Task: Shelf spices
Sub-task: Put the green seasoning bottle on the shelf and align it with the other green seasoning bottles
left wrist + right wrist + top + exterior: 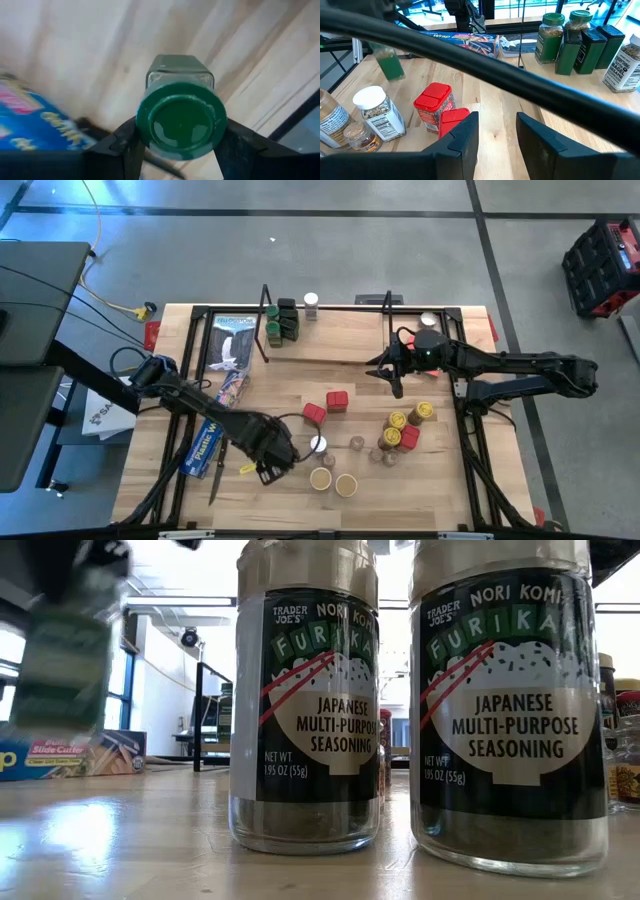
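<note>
Two tall jars in low view, left jar (305, 700) and right jar (510, 705), both labelled "TRADER JOE'S", "NORI KOM…" (cut off), "FURIKA…" (cut off), "JAPANESE MULTI-PURPOSE SEASONING", "NET WT. 1.95 OZ (55g)". Blue box (65, 755) at left edge of table in low view: "Slide Cutter" legible. Same blue box (462, 42) in right wrist view: "Wrap" legible. White-labelled jar (626, 62) on the shelf (580, 82): "BAGEL" legible, the rest unclear. Lettering on box in left wrist view too blurred to read.
</note>
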`<control>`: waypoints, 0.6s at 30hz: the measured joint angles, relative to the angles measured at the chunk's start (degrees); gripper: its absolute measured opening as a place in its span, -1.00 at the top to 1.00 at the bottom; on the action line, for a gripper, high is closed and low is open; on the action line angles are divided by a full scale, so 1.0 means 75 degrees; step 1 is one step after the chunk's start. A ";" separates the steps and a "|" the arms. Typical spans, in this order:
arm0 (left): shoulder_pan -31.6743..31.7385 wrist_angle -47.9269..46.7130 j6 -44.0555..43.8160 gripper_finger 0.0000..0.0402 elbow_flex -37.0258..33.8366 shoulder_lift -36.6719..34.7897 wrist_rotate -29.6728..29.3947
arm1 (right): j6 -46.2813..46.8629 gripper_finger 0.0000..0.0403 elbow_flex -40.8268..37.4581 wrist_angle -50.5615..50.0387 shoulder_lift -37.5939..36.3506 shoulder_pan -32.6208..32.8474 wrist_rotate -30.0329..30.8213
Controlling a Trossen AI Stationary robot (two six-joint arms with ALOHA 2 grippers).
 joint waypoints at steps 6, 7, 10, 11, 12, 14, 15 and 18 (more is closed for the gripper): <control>0.1177 -0.1981 0.1780 0.15 0.1935 0.0000 -0.1020 | 0.0000 0.38 0.0000 0.0013 -0.0002 -0.0001 0.0003; 0.1478 -0.1978 0.2236 0.17 0.2208 -0.0021 -0.1240 | 0.0000 0.38 0.0000 0.0027 0.0001 -0.0001 0.0003; 0.2582 -0.1800 0.3712 0.36 0.2923 -0.0099 -0.1936 | 0.0000 0.38 -0.0001 0.0070 0.0000 -0.0001 0.0001; 0.3007 -0.1842 0.4195 0.39 0.3086 -0.0104 -0.2205 | 0.0000 0.38 -0.0001 0.0099 -0.0002 -0.0001 0.0003; 0.3476 -0.1911 0.4731 0.42 0.3239 -0.0111 -0.2455 | 0.0000 0.38 -0.0002 0.0100 0.0000 -0.0001 0.0003; 0.4416 -0.1795 0.5873 0.51 0.3469 -0.0105 -0.2747 | 0.0000 0.38 -0.0003 0.0116 -0.0002 -0.0001 0.0003; 0.4912 -0.1635 0.6454 0.57 0.3510 -0.0105 -0.2833 | 0.0000 0.38 -0.0003 0.0129 -0.0002 -0.0001 0.0005; 0.6343 -0.0838 0.7987 0.76 0.3512 -0.0096 -0.2870 | -0.0003 0.38 -0.0003 0.0215 0.0001 -0.0021 0.0013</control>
